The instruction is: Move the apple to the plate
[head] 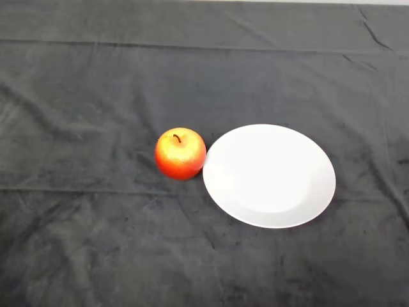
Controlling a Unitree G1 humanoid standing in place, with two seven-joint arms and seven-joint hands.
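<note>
A red and yellow apple [180, 153] with a short dark stem stands upright on the dark cloth, a little left of the middle. Right beside it lies a round white plate [269, 175], with nothing on it. The apple's right side sits against or very close to the plate's left rim.
The dark cloth [96, 243] covers the whole table and has folds and creases running across it. A pale strip of the table's far edge [307, 2] shows at the top.
</note>
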